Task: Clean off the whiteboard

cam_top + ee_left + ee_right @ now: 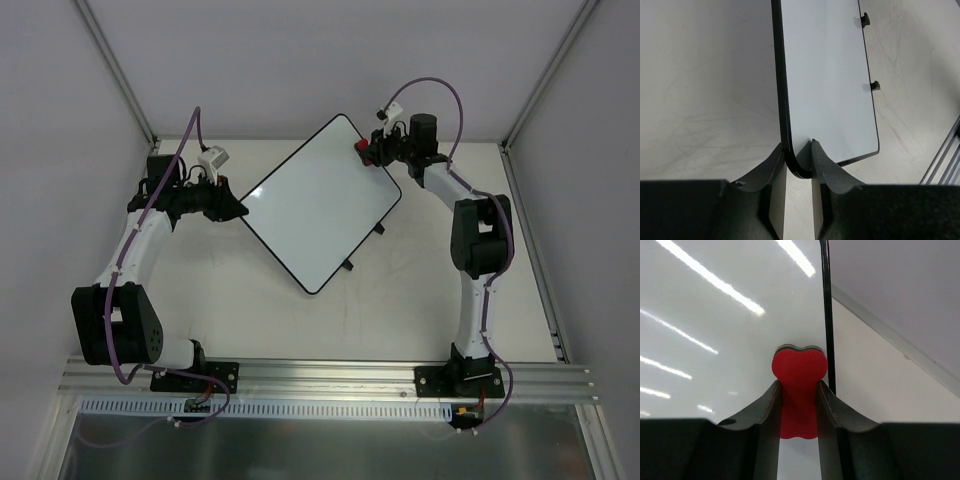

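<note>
The whiteboard (320, 205) is held up, turned like a diamond, over the middle of the table, white with a thin black rim and no writing showing. Two black clips (870, 50) sit on its near right edge. My left gripper (240, 211) is shut on the board's left corner (799, 167), one finger on each face. My right gripper (368, 152) is shut on the red bone-shaped eraser (799, 375) and holds it on the board's glossy face (715, 340) near the far right edge, just inside the rim (827, 315).
Grey walls with metal corner posts (115, 65) close in the table at the back and sides. An aluminium rail (330, 375) carries both arm bases at the near edge. The tabletop (250, 320) bears faint scribbles.
</note>
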